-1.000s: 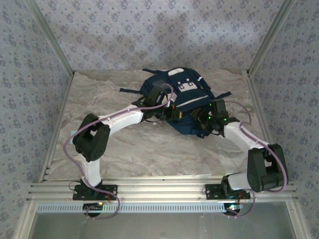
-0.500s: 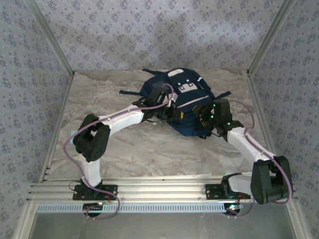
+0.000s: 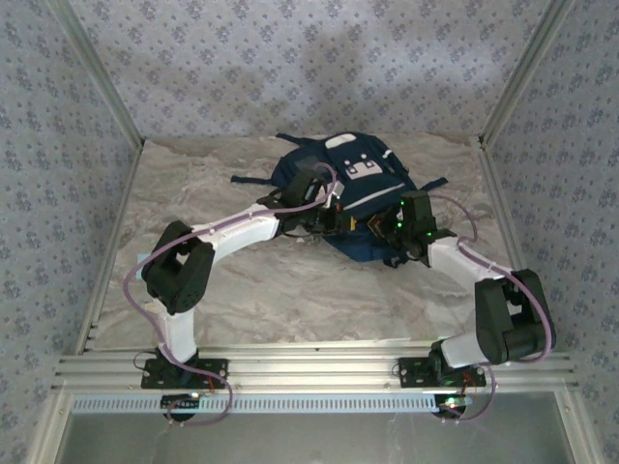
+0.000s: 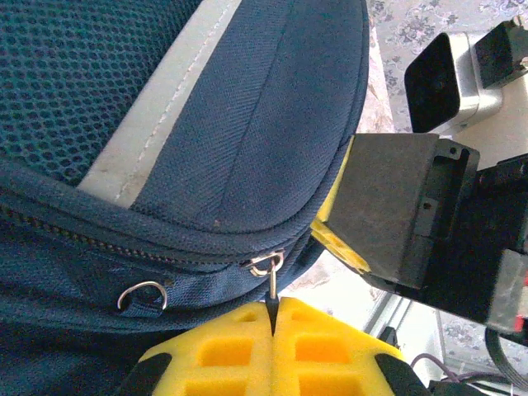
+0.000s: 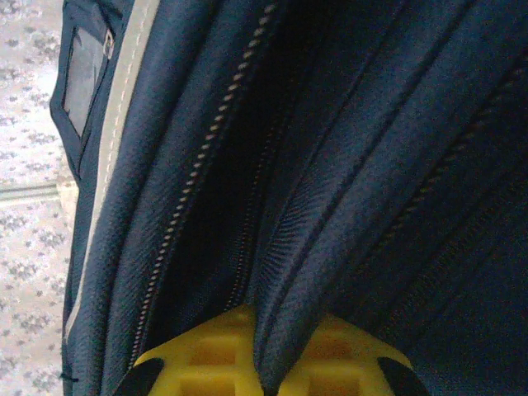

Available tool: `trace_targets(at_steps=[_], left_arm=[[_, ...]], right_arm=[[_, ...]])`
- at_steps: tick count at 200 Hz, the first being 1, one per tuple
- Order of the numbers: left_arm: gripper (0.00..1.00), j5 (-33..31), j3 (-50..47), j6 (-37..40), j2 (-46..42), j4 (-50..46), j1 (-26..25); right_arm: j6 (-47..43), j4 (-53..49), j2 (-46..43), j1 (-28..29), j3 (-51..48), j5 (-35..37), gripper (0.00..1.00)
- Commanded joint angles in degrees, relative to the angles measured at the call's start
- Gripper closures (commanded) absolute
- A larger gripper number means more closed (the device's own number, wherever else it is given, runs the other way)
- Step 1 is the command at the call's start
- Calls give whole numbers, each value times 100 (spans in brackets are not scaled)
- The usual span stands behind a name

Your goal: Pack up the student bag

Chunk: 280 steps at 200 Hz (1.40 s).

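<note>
Student bag [image 3: 360, 172], one, left pincer [image 4: 272, 318] clamping zipper pull [image 4: 271, 282], right pincer [image 5: 262, 355] clamping fabric [image 5: 285, 247]

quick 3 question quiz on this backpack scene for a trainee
1. Multiple choice: the left gripper pinches A) a zipper pull B) a strap C) nothing.
2. True or false: the right gripper hangs open above the backpack.
3. Fill in: the backpack lies on the ___.
Key: 1 A. 2 false, it is shut on a fold of backpack fabric. 3 table.
</note>
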Motion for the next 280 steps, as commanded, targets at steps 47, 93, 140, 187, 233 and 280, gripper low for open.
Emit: trace_targets(at_steps=[47, 93, 140, 187, 233, 280], left_arm=[[99, -72, -494, 827, -891, -579, 682], [98, -582, -461, 1072, -880, -702, 1086], [96, -381, -169, 808, -570, -457, 1057], [55, -166, -422, 1422, -835, -404, 528], [46, 275, -333, 1918, -607, -724, 271], [47, -276, -71, 2736, -350, -1435, 40]], right_arm=[[-746, -538, -620, -431, 36, 195, 100], [-1192, -975, -739, -420, 83, -168, 100], [-1093, -963, -938, -366, -80, -131, 100], [-1079, -936, -768, -343, 178, -259, 100], [-1243, -1195, -678, -416, 412, -446, 100], [-1164, -1154, -682, -448, 416, -528, 100]])
